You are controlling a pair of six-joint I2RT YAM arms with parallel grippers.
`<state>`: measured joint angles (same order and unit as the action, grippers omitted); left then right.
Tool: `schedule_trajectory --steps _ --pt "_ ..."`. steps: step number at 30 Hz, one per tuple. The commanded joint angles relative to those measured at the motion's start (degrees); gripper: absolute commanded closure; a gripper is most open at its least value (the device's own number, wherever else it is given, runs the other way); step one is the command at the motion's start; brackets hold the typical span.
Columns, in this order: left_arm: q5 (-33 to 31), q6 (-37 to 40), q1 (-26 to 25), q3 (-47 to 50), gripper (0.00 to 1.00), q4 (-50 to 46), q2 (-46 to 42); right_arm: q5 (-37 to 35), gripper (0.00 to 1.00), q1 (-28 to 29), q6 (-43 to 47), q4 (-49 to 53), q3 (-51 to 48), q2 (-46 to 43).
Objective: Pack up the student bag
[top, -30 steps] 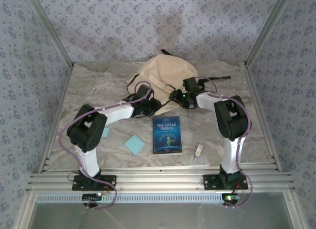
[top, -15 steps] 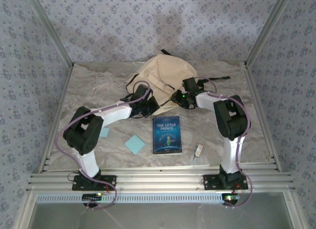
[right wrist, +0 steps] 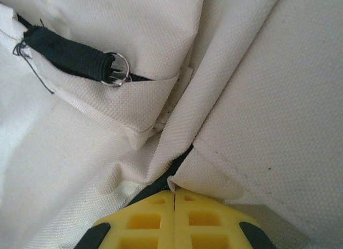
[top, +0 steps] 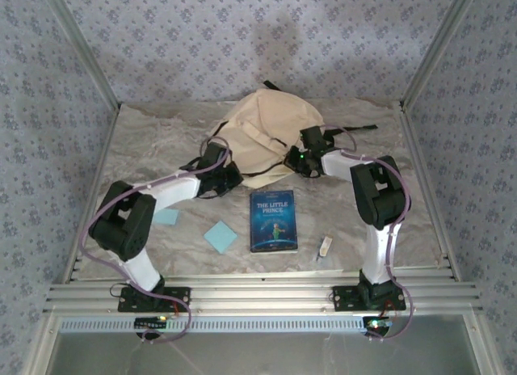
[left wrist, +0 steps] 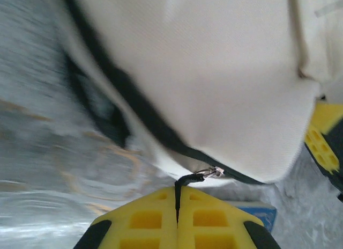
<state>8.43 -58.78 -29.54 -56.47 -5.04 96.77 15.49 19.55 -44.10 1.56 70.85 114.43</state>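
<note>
Cream canvas with black trim, the student bag (top: 271, 128) lies flat just beyond the blue book (top: 273, 221), its near hem almost reaching the book's far edge. Its long axis runs away from the book toward the back wall, leaning a little right. A black loop at the far end marks the top, so the bag points away from the book, and a black strap trails off to the right.

Beyond the book's left corner, the left gripper (top: 231, 181) sits at the bag's near-left edge. In the left wrist view its yellow fingers (left wrist: 155, 219) are pressed together on the black zipper pull (left wrist: 188, 178), with the metal slider (left wrist: 210, 173) just past them on the zip line.

Beyond the book's right corner, the right gripper (top: 292, 159) meets the bag's near-right side. In its wrist view the fingers (right wrist: 201, 222) are clamped tight on a folded edge of the fabric — a black tab with a metal ring (right wrist: 120, 66) lies further along.

Left of the book lie a blue sticky pad (top: 220, 236) and a paler blue piece (top: 167, 216). Right of the book lies a small pale stick (top: 325, 246). The table (top: 153, 141) has a marbled grey-beige surface and is enclosed by blue-grey flowered wallpaper (top: 242, 35), aluminium posts (top: 81, 56) and a ribbed rail (top: 258, 297).
</note>
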Motion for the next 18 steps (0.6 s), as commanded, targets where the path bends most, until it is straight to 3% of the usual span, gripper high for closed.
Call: schedule_trajectory --steps 1,8,14,15,18 --pt "-3.35 4.58 3.58 1.42 1.00 -2.08 -4.09 -5.05 1.00 -2.50 1.29 0.40 -0.35 -1.49" --pt "-5.90 8.35 9.29 1.71 1.00 0.11 -5.70 -6.51 1.00 -4.71 2.65 1.10 -0.04 -1.76" --pt "-1.11 6.92 5.90 -1.13 1.00 2.66 -3.45 -3.44 1.00 -6.30 4.37 2.71 2.38 -2.47" --pt "-0.60 6.24 4.50 -1.47 1.00 3.21 -3.13 -2.56 0.94 -6.29 4.45 3.15 2.25 -3.67" --pt "1.31 2.43 0.49 -1.28 1.00 7.52 -2.23 0.36 0.50 -6.12 4.72 5.20 -0.27 -9.07"
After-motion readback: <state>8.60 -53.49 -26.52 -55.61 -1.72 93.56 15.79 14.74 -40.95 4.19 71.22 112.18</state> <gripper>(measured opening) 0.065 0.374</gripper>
